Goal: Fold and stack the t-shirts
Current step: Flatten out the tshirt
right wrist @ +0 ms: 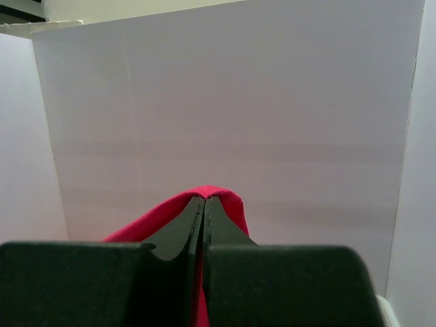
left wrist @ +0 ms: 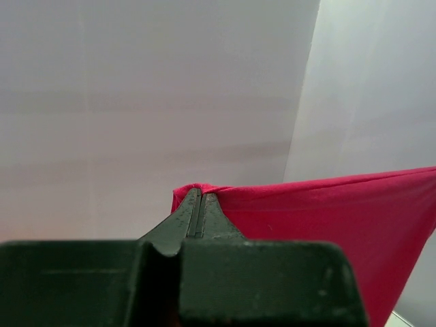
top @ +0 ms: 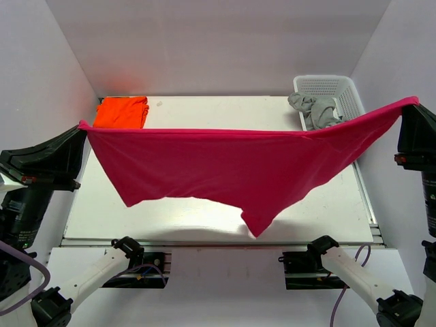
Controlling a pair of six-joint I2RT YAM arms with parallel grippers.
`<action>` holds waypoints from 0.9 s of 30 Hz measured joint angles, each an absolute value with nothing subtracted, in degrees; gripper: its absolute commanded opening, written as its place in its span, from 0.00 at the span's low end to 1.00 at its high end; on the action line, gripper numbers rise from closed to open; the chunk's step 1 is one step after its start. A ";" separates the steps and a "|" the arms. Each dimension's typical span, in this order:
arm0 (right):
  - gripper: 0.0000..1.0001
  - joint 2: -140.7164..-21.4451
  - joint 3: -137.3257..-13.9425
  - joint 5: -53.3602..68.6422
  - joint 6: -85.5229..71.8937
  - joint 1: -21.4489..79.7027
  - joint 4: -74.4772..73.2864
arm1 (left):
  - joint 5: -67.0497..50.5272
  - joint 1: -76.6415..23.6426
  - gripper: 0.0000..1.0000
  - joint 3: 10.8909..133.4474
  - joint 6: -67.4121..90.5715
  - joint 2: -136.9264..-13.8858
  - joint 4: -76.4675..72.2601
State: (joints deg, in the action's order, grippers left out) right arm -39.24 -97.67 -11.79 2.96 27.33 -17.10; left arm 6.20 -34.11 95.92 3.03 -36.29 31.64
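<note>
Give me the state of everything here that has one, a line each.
magenta t-shirt: unfolded, stretched in the air between both claws.
orange t-shirt: folded, lying at the far left of the table.
grey cloth: crumpled, in the white basket, partly over its rim.
white basket: upright, far right corner.
left claw: shut on the magenta t-shirt.
right claw: shut on the magenta t-shirt.

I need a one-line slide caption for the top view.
Left pincer and right pincer hold the magenta t-shirt stretched above the table; orange t-shirt lies far left.

The magenta-red t-shirt point(top: 225, 167) and orange t-shirt point(top: 121, 112) are plain, the basket point(top: 349, 92) white, the cloth point(top: 315, 109) seemingly grey.
</note>
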 measured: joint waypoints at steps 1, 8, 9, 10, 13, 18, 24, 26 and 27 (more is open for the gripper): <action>0.00 -39.18 -98.19 -11.77 2.90 27.33 -17.47 | 6.13 -34.11 0.00 95.96 3.09 -36.27 31.75; 0.00 -38.06 -102.67 -9.15 2.02 27.33 -19.77 | 4.36 -34.04 0.00 97.91 4.10 -36.25 32.99; 0.00 -37.76 -103.24 -8.58 1.89 27.33 -19.97 | 3.75 -34.02 0.00 98.19 4.34 -36.25 33.01; 0.00 -37.50 -103.63 -8.25 1.85 27.33 -20.01 | 3.57 -34.02 0.00 98.30 4.36 -36.25 33.01; 0.00 -36.64 -104.33 -7.03 1.74 27.33 -20.08 | 2.46 -33.98 0.00 99.02 4.75 -36.27 33.52; 0.00 -36.36 -104.05 -6.87 1.76 27.33 -19.75 | 1.96 -33.98 0.00 99.20 5.15 -36.29 33.47; 0.00 -36.42 -98.39 -7.25 1.96 27.33 -16.82 | 4.34 -33.98 0.00 97.25 5.23 -36.14 32.32; 0.00 -36.29 -93.86 -7.49 2.15 27.33 -14.04 | 6.31 -34.04 0.00 95.33 5.19 -36.12 31.27; 0.00 -36.32 -90.96 -7.75 2.20 27.33 -12.38 | 7.27 -34.02 0.00 94.37 5.19 -36.21 30.94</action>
State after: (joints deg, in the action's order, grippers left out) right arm -36.32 -90.96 -7.75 2.20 27.33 -12.38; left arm 7.27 -34.02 94.37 5.19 -36.21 30.94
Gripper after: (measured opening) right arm 0.009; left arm 0.024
